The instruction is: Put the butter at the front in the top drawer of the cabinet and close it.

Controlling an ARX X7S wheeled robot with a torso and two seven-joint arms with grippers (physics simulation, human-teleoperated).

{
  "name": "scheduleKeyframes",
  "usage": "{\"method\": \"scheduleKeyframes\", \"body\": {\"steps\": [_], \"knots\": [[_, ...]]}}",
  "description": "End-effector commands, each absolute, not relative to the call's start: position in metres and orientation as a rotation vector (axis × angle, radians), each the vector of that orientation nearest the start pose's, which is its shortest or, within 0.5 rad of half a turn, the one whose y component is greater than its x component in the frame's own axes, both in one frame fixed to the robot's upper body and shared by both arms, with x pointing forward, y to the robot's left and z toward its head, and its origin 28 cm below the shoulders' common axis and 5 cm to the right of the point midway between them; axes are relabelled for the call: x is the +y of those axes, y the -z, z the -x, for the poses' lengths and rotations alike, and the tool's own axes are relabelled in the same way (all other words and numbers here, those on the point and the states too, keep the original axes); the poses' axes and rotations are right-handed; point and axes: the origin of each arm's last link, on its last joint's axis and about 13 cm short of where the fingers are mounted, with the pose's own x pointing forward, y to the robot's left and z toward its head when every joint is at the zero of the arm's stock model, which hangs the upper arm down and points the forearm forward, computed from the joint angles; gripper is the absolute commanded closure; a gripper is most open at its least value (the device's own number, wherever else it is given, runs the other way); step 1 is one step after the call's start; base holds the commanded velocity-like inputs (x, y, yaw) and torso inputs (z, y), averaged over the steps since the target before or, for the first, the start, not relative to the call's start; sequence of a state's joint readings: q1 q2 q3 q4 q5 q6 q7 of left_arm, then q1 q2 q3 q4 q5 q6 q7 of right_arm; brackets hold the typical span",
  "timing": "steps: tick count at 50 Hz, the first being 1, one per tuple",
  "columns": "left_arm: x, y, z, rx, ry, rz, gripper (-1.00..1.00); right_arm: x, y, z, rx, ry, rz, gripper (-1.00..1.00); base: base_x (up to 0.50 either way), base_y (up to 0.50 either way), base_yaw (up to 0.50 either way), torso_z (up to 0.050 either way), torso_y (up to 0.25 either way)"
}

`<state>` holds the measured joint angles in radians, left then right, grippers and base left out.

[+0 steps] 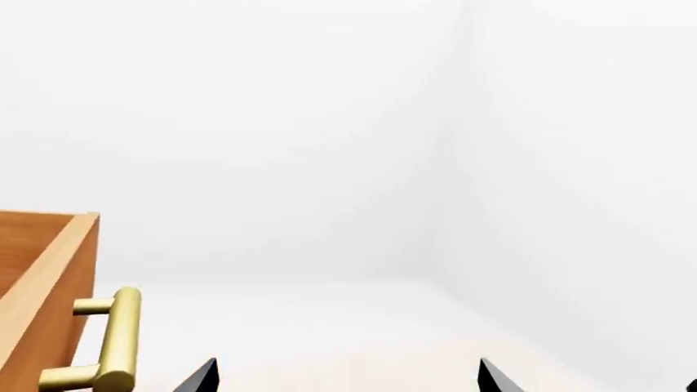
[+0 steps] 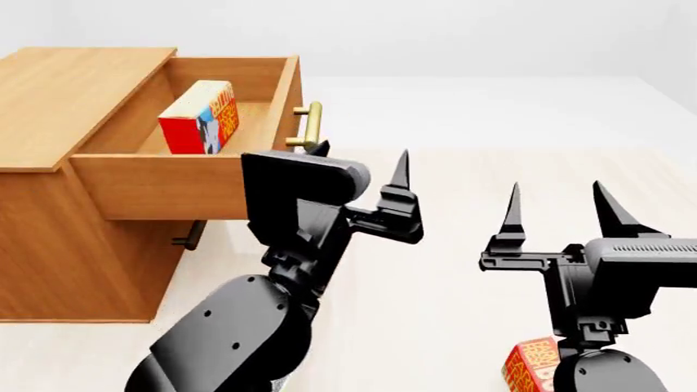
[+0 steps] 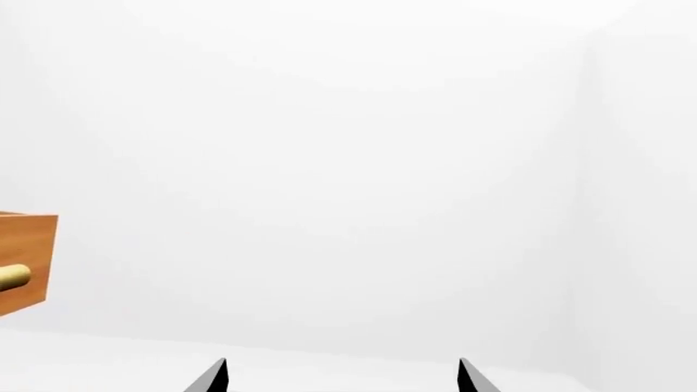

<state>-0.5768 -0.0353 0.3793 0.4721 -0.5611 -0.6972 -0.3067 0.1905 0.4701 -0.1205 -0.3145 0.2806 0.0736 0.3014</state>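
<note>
The butter (image 2: pixel 201 119), a red rectangular carton, stands inside the open top drawer (image 2: pixel 185 184) of the honey-wood cabinet (image 2: pixel 77 77), behind the brass bar handle (image 2: pixel 312 126). The left gripper (image 2: pixel 401 184) hovers just beside that handle, fingers spread, empty. The right gripper (image 2: pixel 556 214), farther from the handle, is likewise spread and empty.
</note>
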Motion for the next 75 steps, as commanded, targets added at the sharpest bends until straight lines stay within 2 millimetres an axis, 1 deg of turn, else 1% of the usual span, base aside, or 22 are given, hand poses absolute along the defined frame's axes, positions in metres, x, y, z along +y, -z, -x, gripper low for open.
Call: {"method": "scheduleKeyframes", "body": {"steps": [1,8,15,22,25,48,65,75], "knots": [[0.102,-0.178,-0.266,-0.155,0.369,0.137,-1.00,-0.160,-0.126,-0.242,-0.389,0.095,0.137,-1.00,0.00,0.00,0.00,0.000,0.000],[0.099,-0.168,-0.276,-0.108,0.298,0.075,-1.00,-0.160,-0.125,-0.243,-0.389,0.093,0.136,-1.00,0.00,0.00,0.00,0.000,0.000],[0.098,-0.169,-0.288,-0.100,0.196,0.020,-1.00,-0.161,-0.124,-0.243,-0.388,0.092,0.136,-1.00,0.00,0.00,0.00,0.000,0.000],[0.096,-0.166,-0.299,-0.071,0.145,-0.006,-1.00,-0.161,-0.124,-0.243,-0.388,0.089,0.135,-1.00,0.00,0.00,0.00,0.000,0.000],[0.098,-0.165,-0.304,-0.050,0.055,-0.011,-1.00,-0.161,-0.124,-0.243,-0.387,0.087,0.136,-1.00,0.00,0.00,0.00,0.000,0.000],[0.099,-0.164,-0.310,-0.026,-0.080,-0.021,-1.00,-0.161,-0.124,-0.243,-0.381,0.082,0.133,-1.00,0.00,0.00,0.00,0.000,0.000],[0.109,-0.168,-0.316,-0.016,-0.213,-0.021,-1.00,-0.161,-0.124,-0.243,-0.381,0.080,0.134,-1.00,0.00,0.00,0.00,0.000,0.000],[0.118,-0.170,-0.323,-0.012,-0.292,-0.025,-1.00,-0.161,-0.124,-0.243,-0.381,0.079,0.134,-1.00,0.00,0.00,0.00,0.000,0.000]]}}
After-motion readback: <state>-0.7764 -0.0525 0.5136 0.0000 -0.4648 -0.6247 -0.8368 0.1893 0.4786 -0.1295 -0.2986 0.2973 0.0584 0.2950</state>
